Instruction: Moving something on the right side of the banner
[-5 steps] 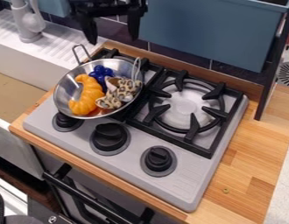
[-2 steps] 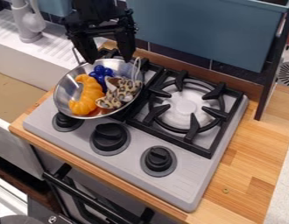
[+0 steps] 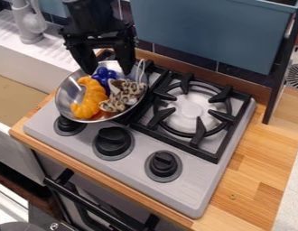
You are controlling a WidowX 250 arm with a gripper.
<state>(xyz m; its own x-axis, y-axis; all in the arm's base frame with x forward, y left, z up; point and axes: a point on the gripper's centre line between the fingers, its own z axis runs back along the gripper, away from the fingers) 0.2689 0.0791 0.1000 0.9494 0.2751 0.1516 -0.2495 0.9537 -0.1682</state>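
Task obj. isn't clear: no banner I can make out, "banner" maybe = banana. Best guess is the blue cluster (image 3: 104,76), at 12 o'clock in the metal pan (image 3: 67,92), the pan being at 11 on the stove (image 3: 190,194). Gripper (image 3: 108,73) hangs right over it; jaws open, one side at approx. 11, other at 1, nothing held afaict.

Handling: cluster prob. light, hollow plastic, fairly stiff, a bit slippery b/c the lobes are round & shiny. Not fragile, I'd say. Best hold: across the widest lobes, low down, so it doesn't squirt out. Orange curved piece (image 3: 88,99) at 8 looks like smooth, firm plastic too, prob. light; take it across the middle. Leopard-print cloth (image 3: 121,95) at 3 looks soft & floppy; pinch a raised fold. Pan walls slope, so light stuff may slide to the middle; wire handle (image 3: 141,70) at 11 might snag the jaws.

Hard to see: pan's far rim, approx. 11 to 12, partly behind the jaws; cluster's underside; whatever's under the cloth; reddish patch (image 3: 104,116) at 6, can't tell if obj. or reflection. Arm (image 3: 91,16) cut off at the top edge. Jaws' height above the cluster: n/a from this angle.
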